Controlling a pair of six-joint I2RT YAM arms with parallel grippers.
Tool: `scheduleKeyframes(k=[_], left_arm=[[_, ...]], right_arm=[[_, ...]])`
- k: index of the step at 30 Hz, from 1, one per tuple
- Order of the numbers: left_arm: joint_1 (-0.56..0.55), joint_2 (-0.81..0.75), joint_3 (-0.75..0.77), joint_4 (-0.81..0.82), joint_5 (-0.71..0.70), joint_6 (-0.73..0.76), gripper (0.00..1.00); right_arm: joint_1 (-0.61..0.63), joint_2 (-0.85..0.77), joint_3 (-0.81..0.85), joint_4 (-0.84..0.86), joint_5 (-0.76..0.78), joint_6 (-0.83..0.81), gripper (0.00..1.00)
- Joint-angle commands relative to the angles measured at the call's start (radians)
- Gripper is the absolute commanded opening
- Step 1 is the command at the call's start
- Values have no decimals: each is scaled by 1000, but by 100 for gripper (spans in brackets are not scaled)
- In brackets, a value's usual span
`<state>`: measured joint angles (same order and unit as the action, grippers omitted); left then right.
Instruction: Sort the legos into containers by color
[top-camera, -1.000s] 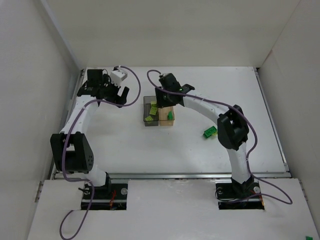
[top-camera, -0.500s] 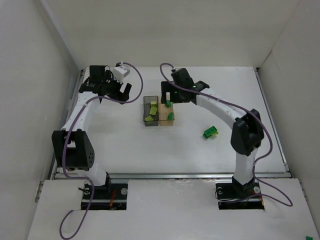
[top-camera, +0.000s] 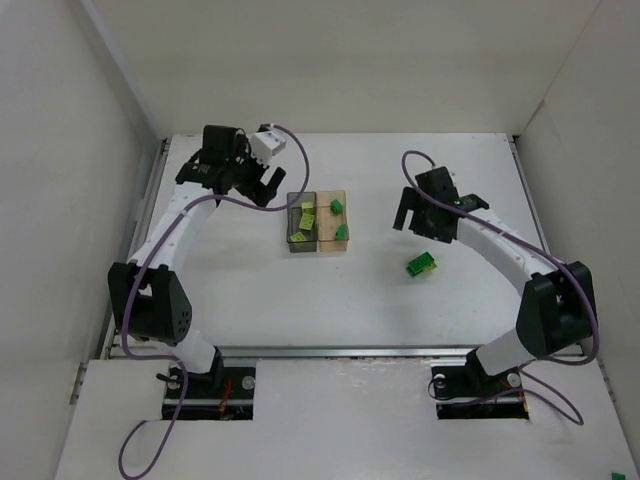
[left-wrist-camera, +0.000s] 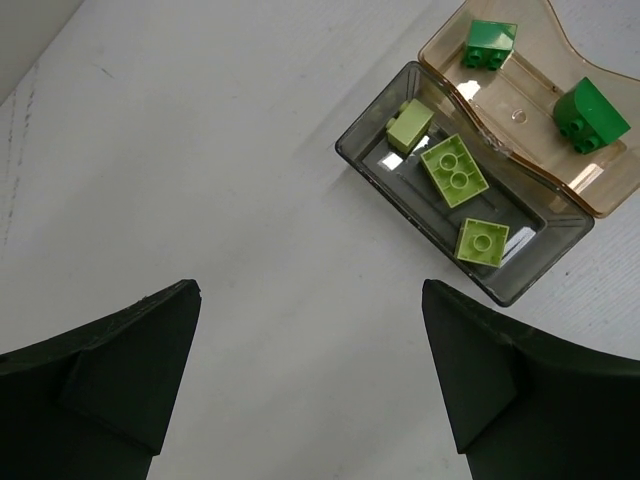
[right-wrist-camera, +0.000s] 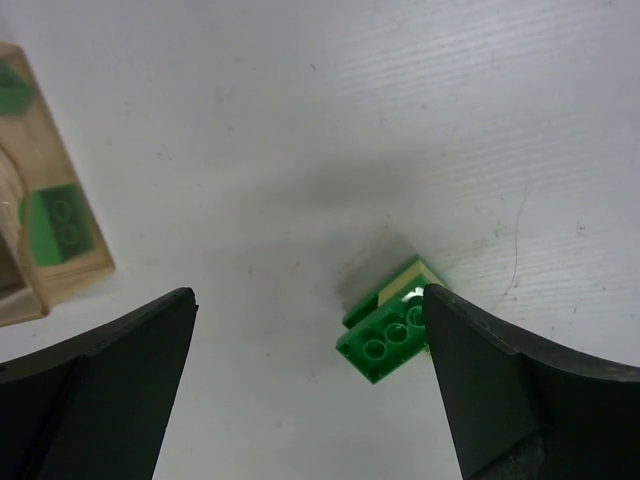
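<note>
- Right wrist camera has the right gripper (right-wrist-camera: 308, 292) spread wide and empty above the table (right-wrist-camera: 300, 120). The loose green brick (right-wrist-camera: 385, 342) lies off-centre, right up by the tip of one finger (right-wrist-camera: 500, 400) rather than midway between the two.
- Step in hand, as I read it: picking up that brick, the only loose one I can see. It wants a sideways shift so the brick sits centred in the gap. It also wants a wrist turn, because the brick lies skewed to the fingers and flat sides should meet the pads, not corners.
- A pale layer (right-wrist-camera: 405, 285) shows along the brick's far edge. It could be a second, yellow-green piece stuck on; I can't tell. If it is, one pinch carries two colours, so that's worth watching.
- Best to come straight down and close low on the brick. It looks small and light, and it will likely skid if one finger nudges it first.
- Amber bin (right-wrist-camera: 60, 275) sits out past this gripper's other finger, well apart from the brick, with a dark green brick (right-wrist-camera: 60, 225) visible inside.
- Left wrist camera: left gripper (left-wrist-camera: 310, 290) is also spread and holds nothing. Both bins lie ahead of it, off to one side, touching along their long walls.
- Dark grey bin (left-wrist-camera: 400, 205) holds three pale yellow-green bricks (left-wrist-camera: 454, 170).
- The amber bin holds two dark green bricks (left-wrist-camera: 590, 112), and I see no mixing in either bin.
</note>
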<state>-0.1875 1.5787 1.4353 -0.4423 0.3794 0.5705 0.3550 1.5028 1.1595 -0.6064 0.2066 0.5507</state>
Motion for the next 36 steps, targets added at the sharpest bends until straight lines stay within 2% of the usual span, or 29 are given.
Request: scheduleKeyframes(k=[1,6,18,23,28,31,36], left_arm=[[-41,-69,40,-12,-48,43,91],[-127,-132,11,-21,-132,66,93],[-259,-263,-113,34,-161,23,94],[-320,-244,-144,43,-177,-107,93],[-382,-256,-193,77,-168,-182,93],[-382,-256,-205,77,-159,-195,93],[-382,-275,-234,88,-168,-195,93]], right_arm=[[-13,-30,-43,42,16,60,100],[-13,-39,-84,62,7,60,100],[-13,-147,-213,71,39,113,100],[-13,-176,-213,13,99,153,100],[-13,-176,-236,-6,99,175,99],[-13,-176,-259,3,89,187,98],[-13,-69,-227,36,115,187,96]])
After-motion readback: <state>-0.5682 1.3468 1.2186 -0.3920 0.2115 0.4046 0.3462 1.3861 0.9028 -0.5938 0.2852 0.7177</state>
